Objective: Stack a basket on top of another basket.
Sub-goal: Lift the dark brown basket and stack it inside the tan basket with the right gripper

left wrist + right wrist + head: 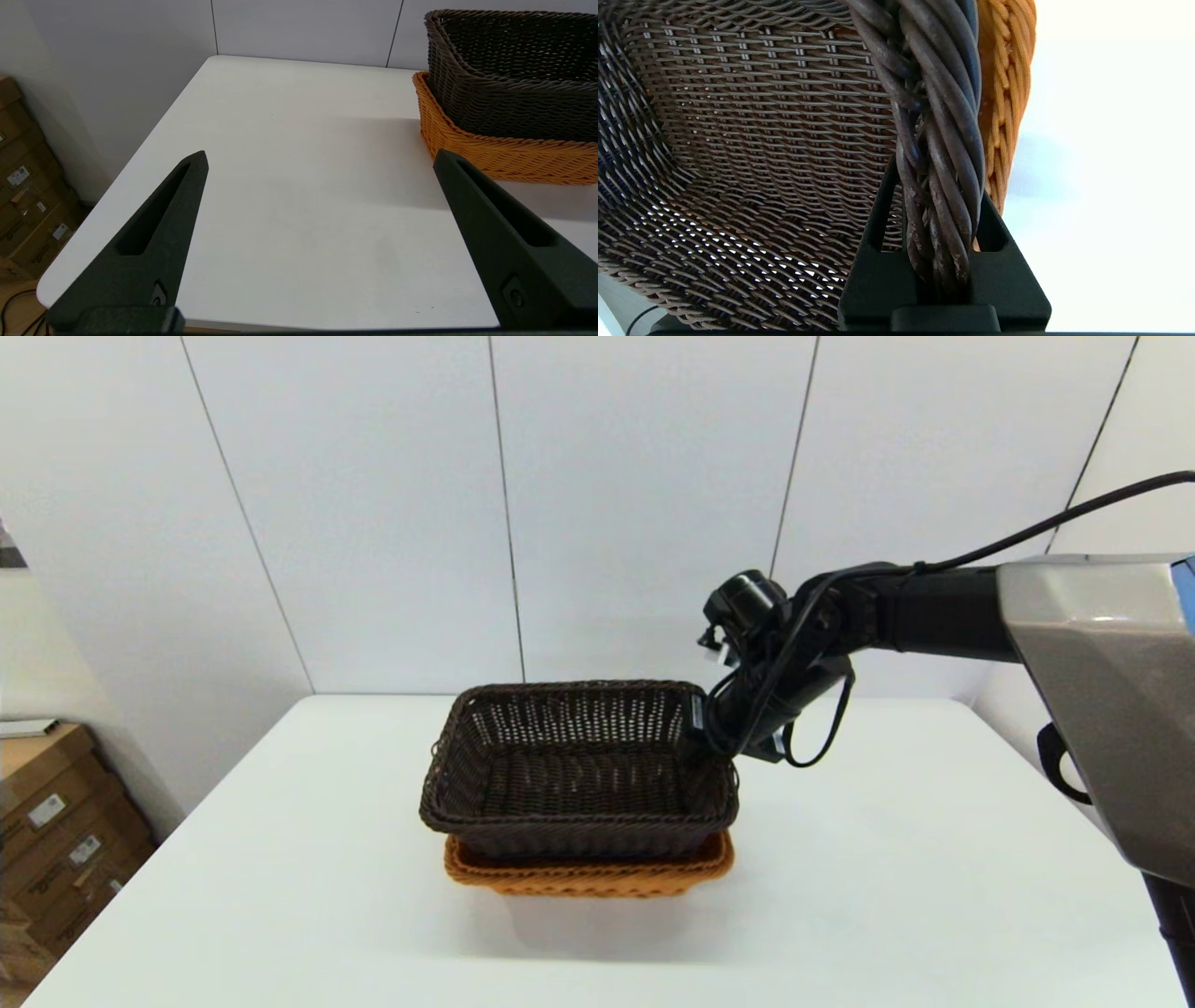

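The dark brown basket (pixel 579 775) sits nested inside the orange-tan basket (pixel 588 875) at the table's middle, its rim standing above the orange rim. My right gripper (pixel 702 721) is at the dark basket's far right corner. In the right wrist view the right gripper (pixel 936 186) is shut on the dark braided rim (pixel 938 140), with the orange basket (pixel 1004 93) just outside it. My left gripper (pixel 321 156) is open and holds nothing, well above the table to the left of both baskets (pixel 490 149); it is out of the head view.
The white table (pixel 280 859) ends at a panelled wall behind the baskets. Cardboard boxes (pixel 56 821) stand on the floor beyond the table's left edge. The right arm (pixel 934 607) reaches in from the right, with a cable looping below its wrist.
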Controlling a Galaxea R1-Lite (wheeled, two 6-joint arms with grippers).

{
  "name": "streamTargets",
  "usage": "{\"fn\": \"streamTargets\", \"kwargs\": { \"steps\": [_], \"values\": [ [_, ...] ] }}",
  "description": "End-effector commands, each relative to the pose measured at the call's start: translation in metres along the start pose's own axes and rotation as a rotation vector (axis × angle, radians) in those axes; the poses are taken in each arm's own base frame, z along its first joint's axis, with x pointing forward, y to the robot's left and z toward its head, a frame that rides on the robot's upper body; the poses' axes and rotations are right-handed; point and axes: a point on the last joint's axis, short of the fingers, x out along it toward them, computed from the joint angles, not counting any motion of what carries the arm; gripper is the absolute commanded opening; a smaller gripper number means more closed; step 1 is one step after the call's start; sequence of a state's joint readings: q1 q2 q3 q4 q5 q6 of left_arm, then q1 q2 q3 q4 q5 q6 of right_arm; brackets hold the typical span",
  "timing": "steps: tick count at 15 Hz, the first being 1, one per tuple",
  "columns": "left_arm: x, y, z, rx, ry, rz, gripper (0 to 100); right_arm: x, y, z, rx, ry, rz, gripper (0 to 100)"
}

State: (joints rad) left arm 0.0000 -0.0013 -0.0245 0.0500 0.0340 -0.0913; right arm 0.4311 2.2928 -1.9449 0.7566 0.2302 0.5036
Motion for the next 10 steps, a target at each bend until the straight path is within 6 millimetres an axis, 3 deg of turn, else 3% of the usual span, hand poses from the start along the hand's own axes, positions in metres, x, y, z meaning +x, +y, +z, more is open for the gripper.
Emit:
{"fn": "streamTargets", "kwargs": {
  "steps": [1,10],
  "values": [
    [0.0000,0.0000,0.0000,-0.001,0.000,0.001,100,0.0056,-0.0072,0.0025,0.039,0.010,-0.013,0],
    [0.0000,0.0000,0.0000,-0.001,0.000,0.001,100,0.0076,-0.0132,0.0048,0.070,0.020,-0.011,0]
  ]
}}
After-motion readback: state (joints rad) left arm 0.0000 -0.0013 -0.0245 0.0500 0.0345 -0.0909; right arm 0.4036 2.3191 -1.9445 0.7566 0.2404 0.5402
